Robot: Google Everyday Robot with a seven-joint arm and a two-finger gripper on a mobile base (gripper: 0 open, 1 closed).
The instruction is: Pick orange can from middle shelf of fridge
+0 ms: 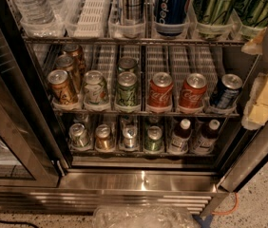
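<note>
Pincer (251, 80) far right, apparently open, empty

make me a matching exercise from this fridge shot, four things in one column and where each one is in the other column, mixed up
Things
1. front orange can
2. short dark blue can
3. Pepsi can
4. hand

Places
A. on the upper shelf
B. at the right edge of the view, level with the middle shelf
C. left end of the middle shelf
D. right end of the middle shelf

Pairs: 1-C, 2-D, 3-A, 4-B
</note>
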